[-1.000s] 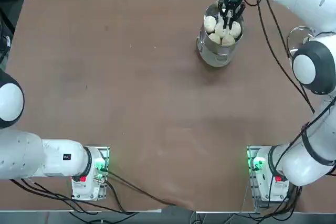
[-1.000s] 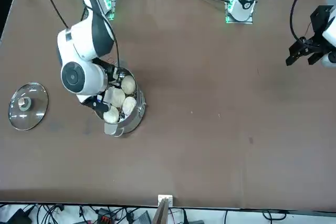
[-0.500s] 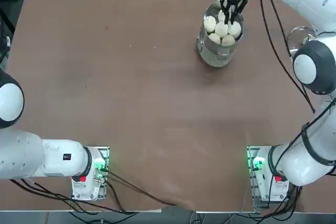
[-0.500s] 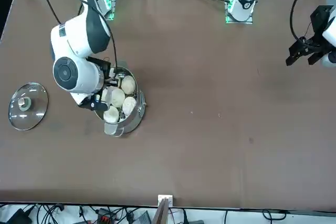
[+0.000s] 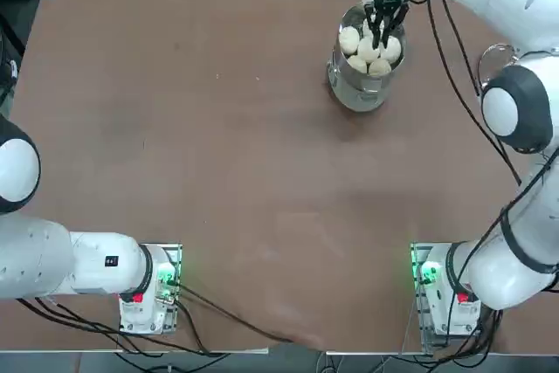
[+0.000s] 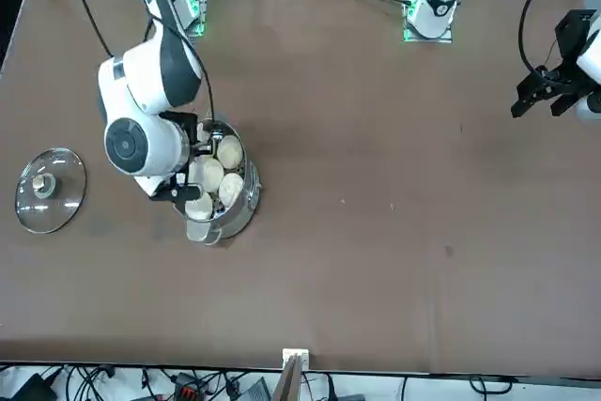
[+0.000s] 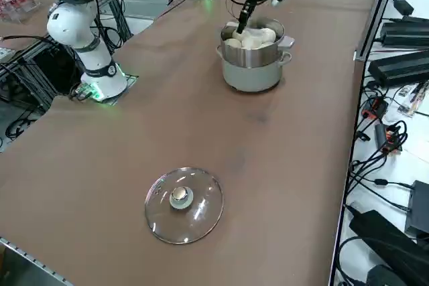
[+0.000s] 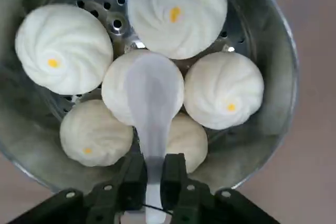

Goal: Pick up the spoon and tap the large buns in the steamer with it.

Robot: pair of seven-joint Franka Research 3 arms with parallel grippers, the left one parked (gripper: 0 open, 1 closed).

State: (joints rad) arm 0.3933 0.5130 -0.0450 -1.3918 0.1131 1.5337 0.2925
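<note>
The right gripper (image 8: 153,179) is pinching the spoon (image 8: 151,108) by its handle, jaws nearly closed, bowl hovering over the centre bun (image 8: 118,90) in the steamer (image 8: 273,51). Tapping is underway, I'd judge. Next up: dabbing the bun at twelve o'clock (image 8: 177,11), then round the ring.

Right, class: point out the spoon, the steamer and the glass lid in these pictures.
spoon (image 8: 151,98): right wrist view, on its bowl, over the middle bun.
steamer (image 8: 281,77): right wrist view, on its inner steel wall.
glass lid (image 7: 184,204): right side view, on the glass beside its knob.
</note>
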